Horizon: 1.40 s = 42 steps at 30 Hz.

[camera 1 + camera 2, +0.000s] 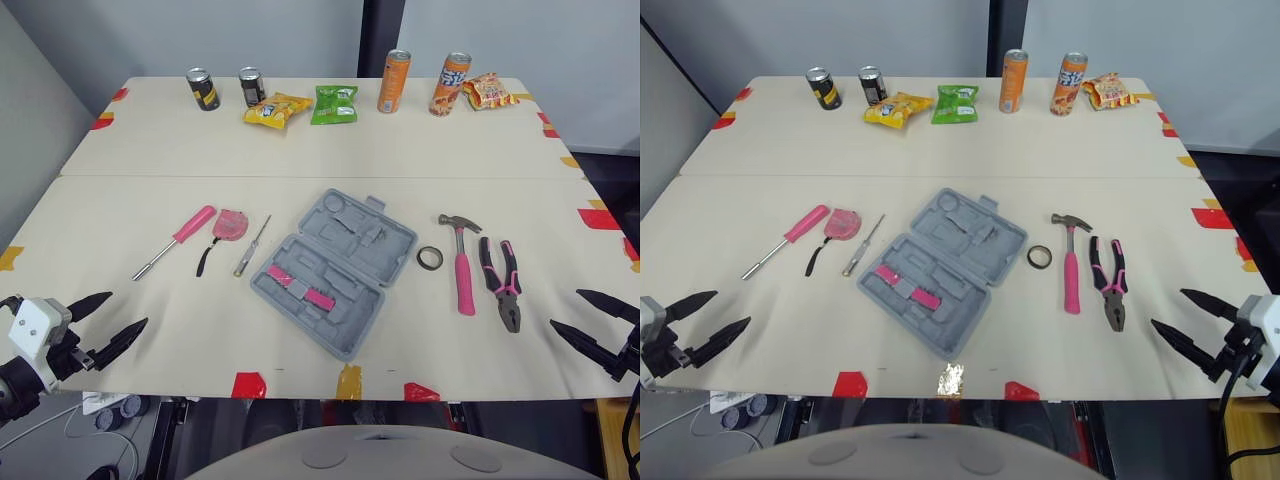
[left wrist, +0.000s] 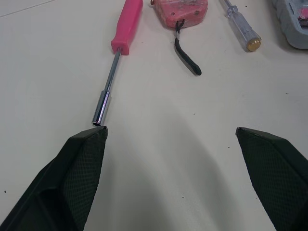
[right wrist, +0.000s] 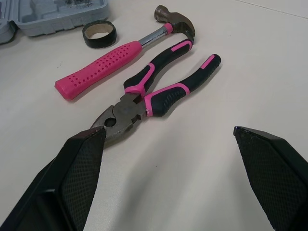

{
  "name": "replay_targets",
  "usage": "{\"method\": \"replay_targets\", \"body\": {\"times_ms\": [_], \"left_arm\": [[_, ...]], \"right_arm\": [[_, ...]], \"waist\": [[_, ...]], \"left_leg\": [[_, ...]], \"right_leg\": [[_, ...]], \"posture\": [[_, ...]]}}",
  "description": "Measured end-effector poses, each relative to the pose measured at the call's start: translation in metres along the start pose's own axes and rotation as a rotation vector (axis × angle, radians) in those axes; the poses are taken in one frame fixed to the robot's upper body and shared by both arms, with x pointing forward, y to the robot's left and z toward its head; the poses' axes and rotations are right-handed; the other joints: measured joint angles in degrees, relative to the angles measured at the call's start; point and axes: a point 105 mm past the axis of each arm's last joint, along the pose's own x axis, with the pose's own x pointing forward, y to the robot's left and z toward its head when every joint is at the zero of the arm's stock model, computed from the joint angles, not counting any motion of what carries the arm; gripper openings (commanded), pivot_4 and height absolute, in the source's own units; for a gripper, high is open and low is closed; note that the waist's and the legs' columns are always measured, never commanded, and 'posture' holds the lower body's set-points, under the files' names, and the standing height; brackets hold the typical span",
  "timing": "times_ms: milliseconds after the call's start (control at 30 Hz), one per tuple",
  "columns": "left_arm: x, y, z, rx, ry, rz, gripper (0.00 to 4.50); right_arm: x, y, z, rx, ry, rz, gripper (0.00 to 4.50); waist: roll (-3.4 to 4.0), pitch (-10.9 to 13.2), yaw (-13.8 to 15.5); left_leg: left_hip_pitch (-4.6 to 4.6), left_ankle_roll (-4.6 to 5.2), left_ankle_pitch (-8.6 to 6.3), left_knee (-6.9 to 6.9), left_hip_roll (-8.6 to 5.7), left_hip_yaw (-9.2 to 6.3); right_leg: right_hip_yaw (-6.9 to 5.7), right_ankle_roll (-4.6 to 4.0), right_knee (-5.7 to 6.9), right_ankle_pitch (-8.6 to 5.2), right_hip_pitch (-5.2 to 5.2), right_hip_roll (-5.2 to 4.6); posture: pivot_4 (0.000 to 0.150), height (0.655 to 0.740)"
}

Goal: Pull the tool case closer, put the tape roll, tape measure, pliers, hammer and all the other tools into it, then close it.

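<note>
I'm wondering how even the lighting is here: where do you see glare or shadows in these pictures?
Left wrist view: bright glints on the screwdriver's metal shaft. Right wrist view: only soft, faint shadows beneath the pliers and hammer, suggesting diffuse light from above. Right eye view: the yellow tape patch at the near edge gleams.

A beige table point(image 1: 150, 150) with tape-marked edges stands before a grey wall point(image 1: 270, 30) split by a dark post point(image 1: 380, 20).

Two dark cans point(image 1: 203, 88), two orange cans point(image 1: 394, 81) and three snack bags point(image 1: 334, 103) line the table's point(image 1: 300, 150) far edge.
</note>
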Motion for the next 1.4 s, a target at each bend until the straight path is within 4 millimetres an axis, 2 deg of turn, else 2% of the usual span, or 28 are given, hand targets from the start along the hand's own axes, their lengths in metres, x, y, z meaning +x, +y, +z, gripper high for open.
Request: {"method": "replay_targets", "body": {"times_ms": [300, 533, 667, 767, 1033, 1233, 1300, 1400], "left_arm": [[0.001, 0.0, -0.003, -0.01, -0.013, 0.019, 4.5], [0.006, 0.005, 0.002, -0.005, -0.044, 0.027, 4.5], [0.013, 0.008, 0.013, -0.034, -0.077, 0.007, 4.5], [0.022, 0.01, 0.031, -0.017, -0.117, -0.018, 4.5], [0.066, -0.009, 0.09, 0.114, -0.196, -0.219, 4.5], [0.113, -0.035, 0.134, 0.293, -0.208, -0.442, 4.5], [0.126, -0.039, 0.139, 0.324, -0.195, -0.487, 4.5], [0.142, -0.039, 0.137, 0.345, -0.143, -0.531, 3.73]], "right_arm": [[0.007, 0.003, 0.009, -0.016, -0.006, 0.021, 4.47], [0.008, 0.002, 0.01, -0.003, -0.007, 0.014, 4.47], [0.017, 0.008, 0.024, -0.02, -0.05, 0.047, 4.47], [0.025, 0.015, 0.036, -0.033, -0.084, 0.079, 4.47], [0.059, 0.058, 0.068, -0.027, -0.151, 0.205, 4.47], [0.088, 0.107, 0.082, -0.032, -0.155, 0.346, 4.47], [0.096, 0.111, 0.083, -0.034, -0.141, 0.346, 4.47], [0.103, 0.114, 0.079, -0.033, -0.106, 0.336, 3.68]], "waist": [[0.02, -0.03, 0.0], [0.0, -0.04, 0.19], [0.02, -0.05, 0.16], [0.0, -0.08, 0.38], [0.0, -0.16, 1.49], [0.0, -0.31, 1.58], [-0.01, -0.34, 1.29], [-0.01, -0.35, 1.24]], "left_leg": [[0.02, 0.0, 0.0, 0.0, 0.05, 0.01], [0.02, 0.0, 0.0, 0.01, 0.05, 0.0], [0.02, -0.01, 0.01, 0.02, 0.07, 0.01], [0.02, -0.01, 0.01, 0.04, 0.07, 0.0], [-0.04, -0.42, 0.23, 0.06, 0.06, 0.05], [0.03, -0.72, 0.39, 0.01, -0.19, 0.03], [0.03, -0.94, 0.48, 0.0, -0.28, 0.01], [-0.03, -1.16, 0.55, -0.04, -0.3, 0.03]], "right_leg": [[-0.02, -0.01, 0.03, -0.01, -0.02, 0.03], [-0.04, 0.0, 0.04, 0.0, -0.03, 0.03], [-0.03, 0.02, 0.1, 0.01, -0.06, 0.05], [-0.04, 0.03, 0.12, 0.02, -0.07, 0.05], [0.09, 0.1, 0.33, 0.04, -0.33, 0.13], [0.19, 0.15, 0.48, 0.05, -0.41, 0.25], [0.34, 0.25, 0.51, 0.09, -0.49, 0.4], [0.62, 0.32, 0.49, 0.14, -0.45, 0.63]], "posture": [[0.15, 0.74], [0.15, 0.74], [0.15, 0.74], [0.15, 0.74], [0.15, 0.74], [0.15, 0.74], [0.15, 0.74], [0.15, 0.74]]}}
